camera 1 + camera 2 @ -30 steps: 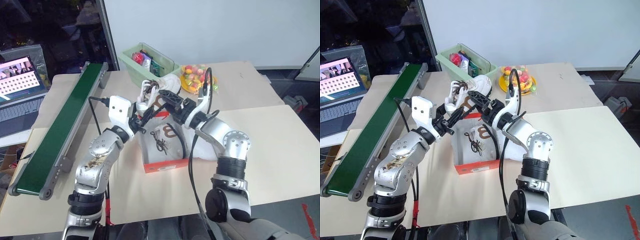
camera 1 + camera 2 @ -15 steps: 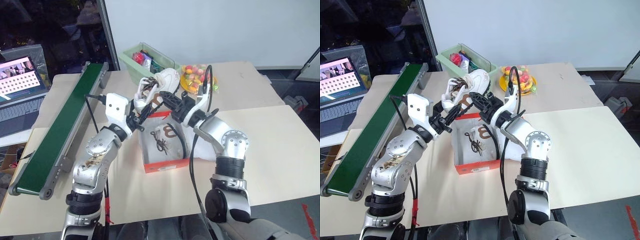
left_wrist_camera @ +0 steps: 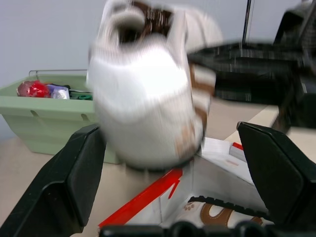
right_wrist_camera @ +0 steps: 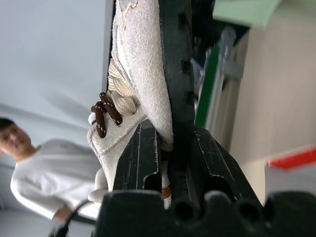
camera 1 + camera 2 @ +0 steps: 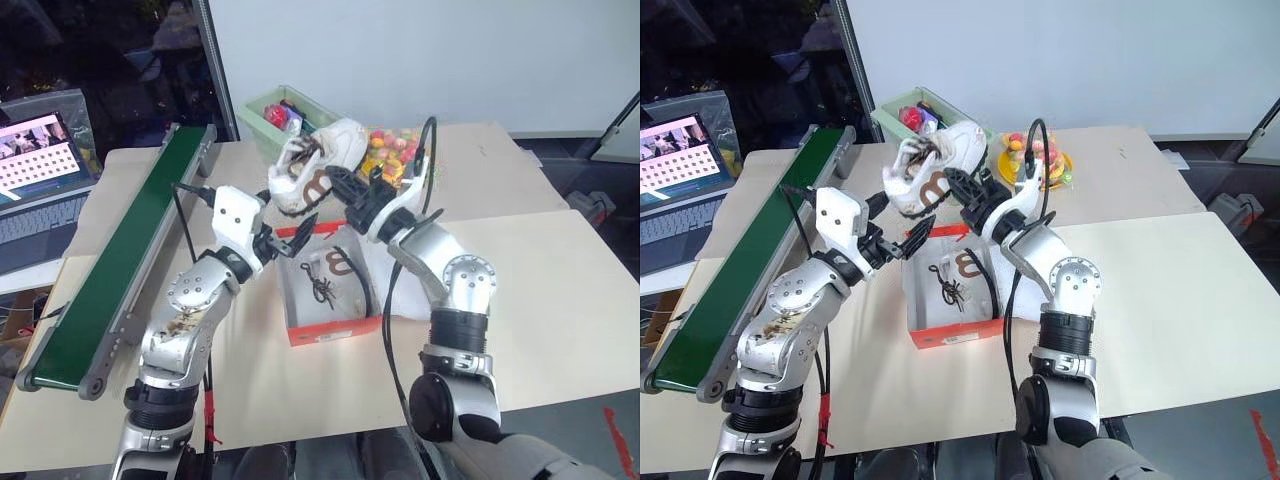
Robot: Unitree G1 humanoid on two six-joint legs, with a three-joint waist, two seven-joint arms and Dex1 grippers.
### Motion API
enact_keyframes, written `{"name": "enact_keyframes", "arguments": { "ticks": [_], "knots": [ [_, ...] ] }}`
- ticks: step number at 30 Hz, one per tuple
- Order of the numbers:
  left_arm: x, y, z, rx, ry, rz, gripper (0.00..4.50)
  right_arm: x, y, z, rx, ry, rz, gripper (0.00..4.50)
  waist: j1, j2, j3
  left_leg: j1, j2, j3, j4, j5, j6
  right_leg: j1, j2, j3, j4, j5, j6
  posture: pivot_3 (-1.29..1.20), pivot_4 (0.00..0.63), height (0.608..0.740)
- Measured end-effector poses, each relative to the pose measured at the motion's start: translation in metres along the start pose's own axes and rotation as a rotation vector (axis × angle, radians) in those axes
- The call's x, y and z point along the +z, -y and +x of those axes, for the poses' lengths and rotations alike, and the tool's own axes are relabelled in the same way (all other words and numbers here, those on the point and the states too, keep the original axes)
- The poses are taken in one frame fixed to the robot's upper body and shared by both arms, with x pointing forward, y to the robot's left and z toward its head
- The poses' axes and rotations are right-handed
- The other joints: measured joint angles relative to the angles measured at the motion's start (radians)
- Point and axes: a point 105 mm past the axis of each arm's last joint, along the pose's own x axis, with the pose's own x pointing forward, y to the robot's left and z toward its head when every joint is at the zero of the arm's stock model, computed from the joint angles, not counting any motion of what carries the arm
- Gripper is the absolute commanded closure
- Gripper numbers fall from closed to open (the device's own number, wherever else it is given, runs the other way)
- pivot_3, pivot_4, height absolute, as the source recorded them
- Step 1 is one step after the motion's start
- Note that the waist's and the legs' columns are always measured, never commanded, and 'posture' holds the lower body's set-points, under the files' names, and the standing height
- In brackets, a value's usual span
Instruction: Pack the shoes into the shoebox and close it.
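Beige tabletop (image 5: 560,290) fills most of the head views, backed by a pale wall, with a dark glass partition and a laptop (image 5: 40,180) off to the robot's left. Along the table's left side runs a long green conveyor belt (image 5: 130,250), angled from near the front edge toward the back. Toward the rear stands a pale green plastic bin (image 5: 285,125) holding small coloured items, and just beside it, to the right, a plate of colourful toy fruit (image 5: 395,150).

Near the table's middle sits the red-orange shoebox (image 5: 330,330), open, with its lid hanging off the right side. Inside it lies one white sneaker (image 5: 335,275), its dark laces showing. The second white sneaker (image 5: 315,165) is in the air above the box's far end, tilted with its brownish opening facing the left arm.

That raised sneaker is pinched by the right gripper (image 5: 965,190), whose black fingers (image 4: 175,69) are clamped on the shoe's side wall, one inside and one outside. The left gripper (image 5: 285,235) is spread wide and holds nothing; its fingers (image 3: 69,182) stand either side of the sneaker's heel and just below it, apart from it.

A person in a white top (image 4: 44,187) is visible in the background of the right wrist view.
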Motion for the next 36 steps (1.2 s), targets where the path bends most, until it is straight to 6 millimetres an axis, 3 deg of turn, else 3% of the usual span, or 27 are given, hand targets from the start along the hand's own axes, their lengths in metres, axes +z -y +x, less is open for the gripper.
{"name": "enact_keyframes", "arguments": {
  "ticks": [3, 6, 9, 11, 14, 19, 23, 29, 36],
  "knots": [
    [0.0, -0.003, -0.007, -0.009, -0.019, -0.014, 0.04, 0.025, -0.012, 0.003, 0.02, 0.054, -0.081, 4.17, 0.0, 0.0, 0.0, 0.0, 0.0, 0.0, 0.0, 0.0, 0.0, 0.0, 0.0, 0.0, 0.0, 0.0, 0.0, 0.0, 0.15, 0.74],
    [-0.004, -0.015, -0.035, -0.064, -0.095, 0.018, 0.04, 0.047, 0.004, -0.007, -0.064, 0.037, -0.149, 4.17, -0.006, 0.001, 0.0, 0.0, 0.001, 0.001, -0.001, 0.0, 0.0, 0.0, 0.001, 0.0, 0.001, 0.0, 0.0, 0.0, 0.15, 0.74],
    [-0.014, -0.027, -0.061, -0.134, -0.201, 0.066, 0.04, 0.053, 0.017, -0.021, -0.157, -0.076, -0.239, 4.17, -0.011, 0.002, 0.001, -0.001, 0.001, 0.002, -0.002, 0.0, 0.001, 0.0, 0.002, 0.0, 0.0, 0.0, 0.0, 0.0, 0.15, 0.74],
    [-0.025, -0.036, -0.08, -0.208, -0.289, 0.102, 0.04, 0.043, 0.028, -0.029, -0.226, -0.229, -0.297, 4.17, -0.019, 0.002, 0.001, 0.0, 0.001, 0.003, -0.004, -0.001, 0.001, 0.0, 0.002, 0.001, -0.001, 0.0, -0.001, 0.0, 0.15, 0.74],
    [-0.028, -0.041, -0.09, -0.306, -0.329, 0.13, 0.04, 0.023, 0.034, -0.037, -0.289, -0.459, -0.333, 4.17, -0.019, 0.003, 0.002, 0.0, 0.002, 0.004, -0.004, -0.001, 0.001, -0.001, 0.002, 0.001, -0.004, 0.0, -0.001, 0.0, 0.15, 0.74],
    [-0.027, -0.043, -0.089, -0.396, -0.318, 0.168, 0.04, 0.002, 0.005, -0.036, -0.259, -0.727, -0.391, 4.17, -0.016, 0.004, 0.002, 0.0, 0.002, 0.004, -0.004, -0.001, 0.003, 0.0, 0.002, 0.0, -0.003, 0.0, -0.001, 0.0, 0.15, 0.74],
    [-0.03, -0.037, -0.084, -0.432, -0.301, 0.173, 0.04, -0.022, 0.011, -0.04, -0.294, -0.898, -0.42, 4.17, -0.016, 0.004, 0.002, -0.001, 0.002, 0.004, -0.004, -0.002, 0.003, 0.0, 0.0, 0.0, -0.002, 0.001, -0.001, 0.0, 0.15, 0.74],
    [-0.037, -0.029, -0.082, -0.452, -0.307, 0.167, 0.04, -0.046, 0.024, -0.05, -0.321, -1.057, -0.426, 4.17, -0.018, 0.004, 0.002, -0.004, 0.002, 0.004, -0.002, -0.002, 0.004, -0.002, 0.0, 0.0, -0.001, 0.001, -0.001, 0.0, 0.15, 0.74],
    [-0.034, -0.029, -0.08, -0.434, -0.296, 0.177, 0.04, -0.059, 0.034, -0.048, -0.343, -1.097, -0.416, 4.17, -0.02, 0.004, 0.002, -0.002, 0.002, 0.004, -0.001, -0.002, 0.004, -0.001, 0.001, 0.0, 0.0, 0.001, -0.001, 0.0, 0.15, 0.74]
  ]
}}
